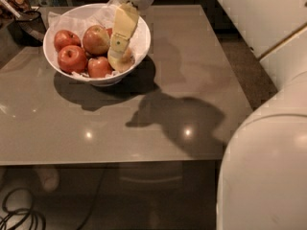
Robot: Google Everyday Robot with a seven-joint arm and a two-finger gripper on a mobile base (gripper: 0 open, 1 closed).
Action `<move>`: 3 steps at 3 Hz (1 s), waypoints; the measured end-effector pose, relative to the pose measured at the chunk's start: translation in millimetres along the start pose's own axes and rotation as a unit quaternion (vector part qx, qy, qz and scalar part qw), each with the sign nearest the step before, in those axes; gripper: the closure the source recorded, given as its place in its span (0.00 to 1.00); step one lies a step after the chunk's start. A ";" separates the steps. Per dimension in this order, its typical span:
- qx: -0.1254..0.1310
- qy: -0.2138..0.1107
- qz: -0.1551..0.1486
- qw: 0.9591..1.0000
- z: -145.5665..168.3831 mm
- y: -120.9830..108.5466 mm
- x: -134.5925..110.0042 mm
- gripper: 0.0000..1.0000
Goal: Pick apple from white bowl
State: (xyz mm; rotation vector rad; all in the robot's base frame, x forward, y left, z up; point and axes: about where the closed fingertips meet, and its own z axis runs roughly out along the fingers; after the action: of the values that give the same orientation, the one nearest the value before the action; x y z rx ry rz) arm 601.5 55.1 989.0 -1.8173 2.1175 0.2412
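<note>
The white bowl (146,41) sits near the far left corner of the surface (72,128), lined with crumpled paper (72,19) and holding several apples. The gripper (118,52) reaches down toward the right side of the bowl from the far edge, its pale yellowish tip overlapping the fruit in the image. The apple (126,63), the pale yellow-green one, lies at that tip in the image, against the bowl's right wall, partly hidden behind it. Whether the jaws are spread or closed on it, I cannot tell, nor whether they are touching the fruit or clear of it. The red apples (71,59) and the larger streaked apple (96,40) lie to the left, apart from the tip. By my judgement the reach is still under way, and the apple rests in the bowl, so a firm grip and the lift out are left.
</note>
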 end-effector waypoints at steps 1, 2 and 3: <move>-0.013 0.007 0.005 1.000 15.2 -2.3 1.4 0.08; -0.023 0.008 0.013 1.000 25.8 -5.8 4.1 0.09; -0.029 0.011 0.014 0.999 33.7 -8.4 3.2 0.16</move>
State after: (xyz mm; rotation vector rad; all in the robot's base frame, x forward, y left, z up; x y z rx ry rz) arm 614.3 62.3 957.3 -1.8318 2.1742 0.2923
